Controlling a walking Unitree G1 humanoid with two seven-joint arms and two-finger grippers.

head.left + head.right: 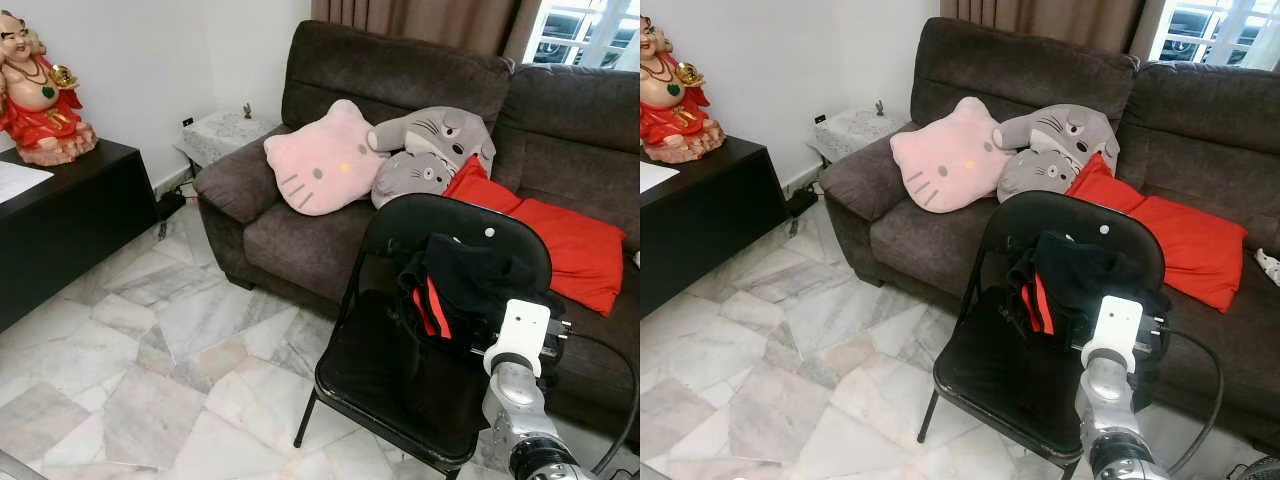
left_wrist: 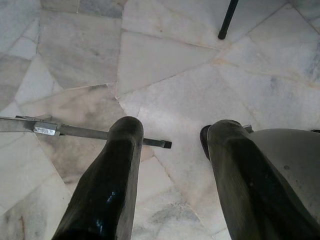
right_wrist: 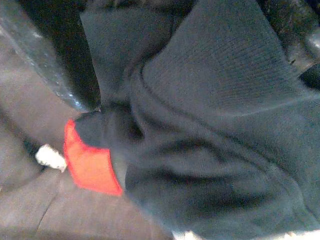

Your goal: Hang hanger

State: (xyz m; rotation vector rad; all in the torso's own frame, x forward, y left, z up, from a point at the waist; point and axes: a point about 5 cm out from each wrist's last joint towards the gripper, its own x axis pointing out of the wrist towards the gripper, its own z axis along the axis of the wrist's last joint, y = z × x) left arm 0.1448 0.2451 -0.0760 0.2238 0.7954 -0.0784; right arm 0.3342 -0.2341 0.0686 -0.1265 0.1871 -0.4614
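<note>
Directly ahead, black chair (image 1: 395, 370) bearing dark garment (image 1: 470, 285) — brown sofa (image 1: 400, 80) behind

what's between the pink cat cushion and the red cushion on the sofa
Two grey cat-faced plush cushions lie stacked between the pink cat cushion and the red cushion on the dark brown sofa, seen in both eye views.
</note>
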